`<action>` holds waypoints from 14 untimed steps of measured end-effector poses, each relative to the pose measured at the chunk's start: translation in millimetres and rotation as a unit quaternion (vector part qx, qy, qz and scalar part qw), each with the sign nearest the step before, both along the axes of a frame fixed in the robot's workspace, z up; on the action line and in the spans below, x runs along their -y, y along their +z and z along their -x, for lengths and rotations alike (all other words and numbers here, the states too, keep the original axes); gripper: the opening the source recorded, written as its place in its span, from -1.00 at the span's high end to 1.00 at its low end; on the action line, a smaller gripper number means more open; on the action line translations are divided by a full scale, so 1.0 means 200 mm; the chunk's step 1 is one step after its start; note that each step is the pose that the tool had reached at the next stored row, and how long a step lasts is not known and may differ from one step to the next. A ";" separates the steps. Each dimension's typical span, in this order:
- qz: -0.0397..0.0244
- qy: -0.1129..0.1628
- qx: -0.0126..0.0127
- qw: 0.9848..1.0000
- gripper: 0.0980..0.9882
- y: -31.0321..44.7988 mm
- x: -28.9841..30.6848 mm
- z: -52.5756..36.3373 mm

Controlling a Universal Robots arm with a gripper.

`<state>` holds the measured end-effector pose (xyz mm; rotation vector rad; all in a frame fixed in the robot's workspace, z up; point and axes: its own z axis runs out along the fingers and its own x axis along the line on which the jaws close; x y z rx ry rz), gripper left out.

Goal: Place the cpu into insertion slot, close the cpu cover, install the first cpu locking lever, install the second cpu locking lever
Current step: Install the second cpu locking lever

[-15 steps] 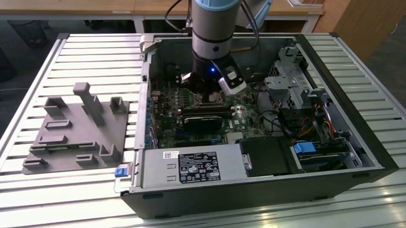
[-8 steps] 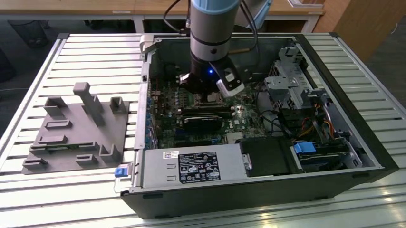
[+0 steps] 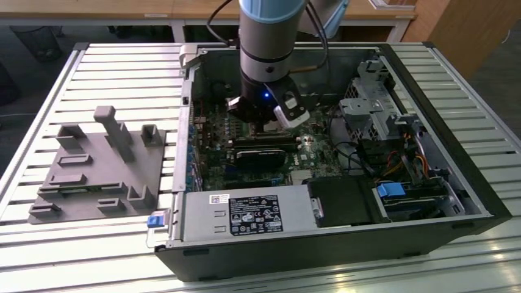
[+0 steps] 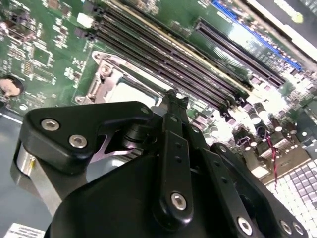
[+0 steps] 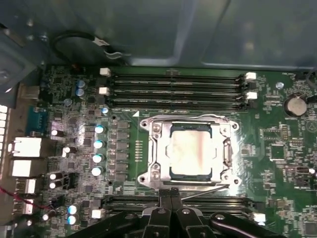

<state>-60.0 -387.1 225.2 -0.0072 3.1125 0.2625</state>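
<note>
In the first wrist view the cpu (image 5: 190, 151), silvery-faced, lies in the insertion slot (image 5: 154, 171) on the green motherboard. The cpu cover (image 5: 224, 148) lies flat around it as a metal frame. A thin locking lever (image 5: 208, 191) runs slightly askew along the socket edge nearest my gripper (image 5: 171, 194). The gripper's black fingers are pressed together just beside that edge. In the second wrist view the gripper (image 4: 174, 98) stands over the socket (image 4: 116, 84). The exterior view has the gripper (image 3: 265, 127) low inside the open computer case.
Memory slots (image 5: 173, 87) run along the socket's far side and more (image 5: 129, 201) lie by the fingers. The case walls (image 3: 456, 140), a drive cage and cables crowd the exterior view's right. A grey fixture block (image 3: 97, 168) sits outside the case on the slatted table.
</note>
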 end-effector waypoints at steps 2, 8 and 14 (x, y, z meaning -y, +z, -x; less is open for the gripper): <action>-0.001 0.000 0.000 1.000 0.98 -0.012 0.000 0.008; -0.001 0.000 0.000 1.000 0.98 -0.065 0.001 0.014; -0.015 0.000 0.000 1.000 0.98 -0.086 0.024 0.033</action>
